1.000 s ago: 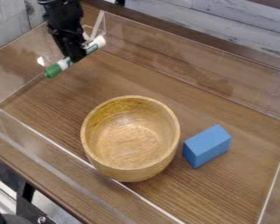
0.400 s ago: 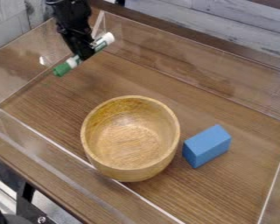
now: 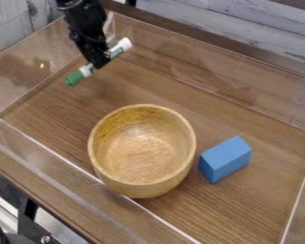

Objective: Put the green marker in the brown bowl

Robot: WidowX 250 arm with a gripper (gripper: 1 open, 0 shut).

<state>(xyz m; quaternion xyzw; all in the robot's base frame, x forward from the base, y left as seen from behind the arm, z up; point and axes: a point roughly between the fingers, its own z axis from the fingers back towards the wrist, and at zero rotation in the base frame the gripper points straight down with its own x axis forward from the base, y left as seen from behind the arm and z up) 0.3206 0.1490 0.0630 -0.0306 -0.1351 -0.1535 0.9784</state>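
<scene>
The green marker (image 3: 81, 73) hangs tilted above the table at the upper left, its green end low at the left and its white end up at the right. My gripper (image 3: 94, 59) is shut on its middle, pointing steeply down. The brown bowl (image 3: 142, 149) stands in the middle of the table, below and to the right of the gripper, with nothing inside it. The marker is clear of the bowl's rim and off to its upper left.
A small blue block (image 3: 225, 158) lies just right of the bowl. Clear plastic walls (image 3: 28, 67) ring the wooden table on all sides, close behind the gripper.
The gripper has carried the marker a little to the right, toward the bowl. The bowl and the blue block have stayed put.
</scene>
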